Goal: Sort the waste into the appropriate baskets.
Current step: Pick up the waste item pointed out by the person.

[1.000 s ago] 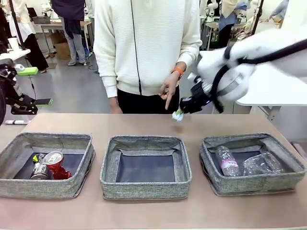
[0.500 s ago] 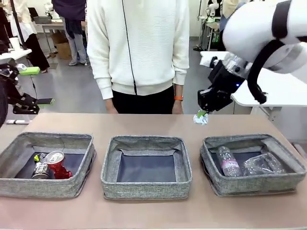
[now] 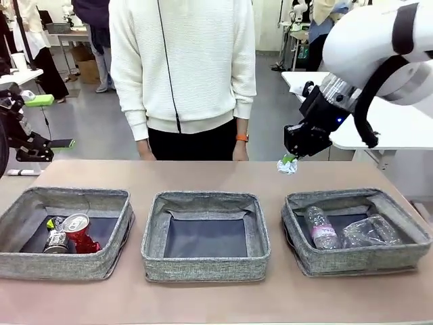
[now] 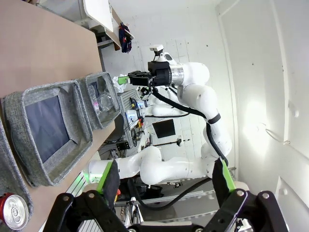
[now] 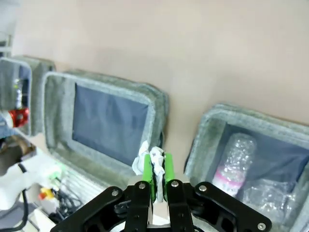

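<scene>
Since a second ago the right gripper [image 3: 289, 161], pinching what looks like the crumpled white paper ball [image 5: 149, 158], has swung right; carry it over the empty middle basket [image 3: 203, 203] before releasing, left gripper [image 4: 164, 181] spread idle.

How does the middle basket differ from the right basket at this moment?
The middle basket has a bare dark bottom, while the right basket holds a clear bottle with a pink label and a clear plastic cup. The middle one lies straight to the table edge; the right one is turned slightly. Both are low bins of grey woven fabric.
</scene>
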`<state>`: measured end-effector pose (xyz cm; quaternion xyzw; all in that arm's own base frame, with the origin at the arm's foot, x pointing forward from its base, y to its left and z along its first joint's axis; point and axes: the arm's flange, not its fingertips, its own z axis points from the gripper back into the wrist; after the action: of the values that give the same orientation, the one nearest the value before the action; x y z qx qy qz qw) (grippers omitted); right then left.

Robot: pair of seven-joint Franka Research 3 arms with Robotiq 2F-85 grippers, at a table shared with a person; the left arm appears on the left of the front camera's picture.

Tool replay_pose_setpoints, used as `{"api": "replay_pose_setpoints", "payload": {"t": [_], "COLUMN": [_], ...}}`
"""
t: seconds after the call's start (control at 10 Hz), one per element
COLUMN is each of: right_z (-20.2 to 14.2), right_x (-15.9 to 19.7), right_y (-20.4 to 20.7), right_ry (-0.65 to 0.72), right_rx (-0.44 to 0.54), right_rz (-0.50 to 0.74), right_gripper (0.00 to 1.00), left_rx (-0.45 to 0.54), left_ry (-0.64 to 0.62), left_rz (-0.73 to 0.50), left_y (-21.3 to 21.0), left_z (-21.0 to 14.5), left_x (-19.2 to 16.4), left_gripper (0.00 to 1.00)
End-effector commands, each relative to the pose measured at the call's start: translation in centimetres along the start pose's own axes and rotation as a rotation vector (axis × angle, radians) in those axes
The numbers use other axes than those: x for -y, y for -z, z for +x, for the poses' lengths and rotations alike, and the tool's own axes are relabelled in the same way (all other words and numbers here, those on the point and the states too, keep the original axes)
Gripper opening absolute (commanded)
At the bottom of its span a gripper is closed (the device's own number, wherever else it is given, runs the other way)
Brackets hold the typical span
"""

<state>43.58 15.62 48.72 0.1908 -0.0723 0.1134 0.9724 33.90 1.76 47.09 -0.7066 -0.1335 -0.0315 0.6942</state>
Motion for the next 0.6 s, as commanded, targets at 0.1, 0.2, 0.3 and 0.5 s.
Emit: {"api": "replay_pose_setpoints", "payload": {"t": [0.1,0.2,0.3,0.5], "right_z": [4.1,5.8,7.0,7.2], "right_x": [-10.8,-15.6,-20.5,-29.5], "right_y": [-0.2,-1.9,-3.2,-5.7], "right_ry": [-0.158,-0.059,0.028,-0.025], "right_rx": [-0.127,-0.21,-0.239,-0.213], "right_rz": [-0.235,-0.284,-0.315,-0.359], "right_gripper": [0.09,0.09,0.09,0.09], "left_rx": [0.004,0.004,0.004,0.004], "left_ry": [0.005,0.005,0.005,0.005], "left_rz": [-0.017,-0.017,-0.017,-0.017], "left_y": [0.1,0.1,0.1,0.1], "left_z": [-0.2,-0.2,-0.2,-0.2], "left_x": [0.3,0.3,0.3,0.3], "left_gripper": [1.0,1.0,1.0,1.0]}}
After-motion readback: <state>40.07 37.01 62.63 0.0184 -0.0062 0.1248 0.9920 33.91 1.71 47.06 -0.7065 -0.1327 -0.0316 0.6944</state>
